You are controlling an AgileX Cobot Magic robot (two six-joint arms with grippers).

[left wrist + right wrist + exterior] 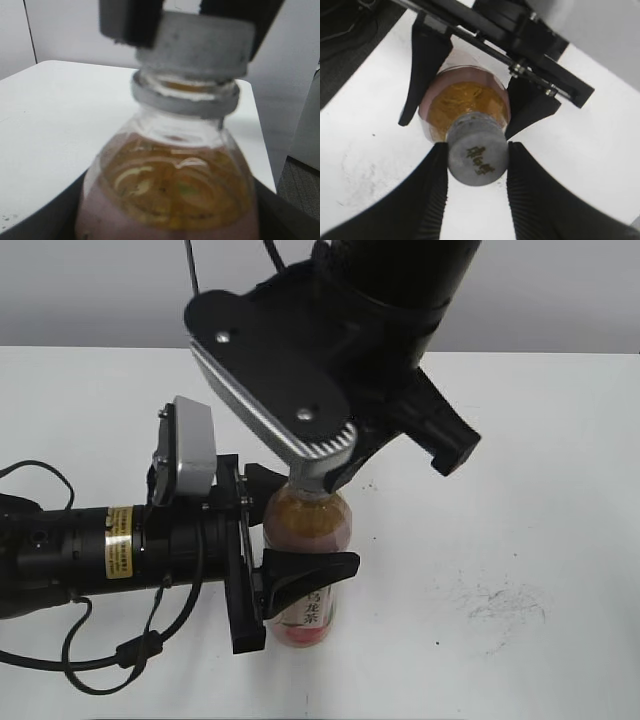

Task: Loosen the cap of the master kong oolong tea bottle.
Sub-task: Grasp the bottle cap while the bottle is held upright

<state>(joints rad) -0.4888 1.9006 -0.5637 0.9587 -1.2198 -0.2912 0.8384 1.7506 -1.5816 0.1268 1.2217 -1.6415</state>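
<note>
We are holding the master kong oolong tea bottle [308, 540] upright on the white table [540, 440], with our left gripper [290, 530] closed around its body from the 9 o'clock side. Our right gripper [476, 165] is coming from directly above, and its two ribbed black fingers [432, 195] are pressing the cap [477, 155] at 9 and 3 o'clock. So the cap is lying exactly between the fingers, and the bottle's long axis is running straight down from the right wrist; we judge the twist must turn about this axis.

The cap is small, round, grey-white plastic with a dark mark on top. The bottle is clear, smooth plastic, and the amber tea is showing through its rounded shoulder [175, 170]. The neck ring [185, 100] is sitting just under the cap.
</note>
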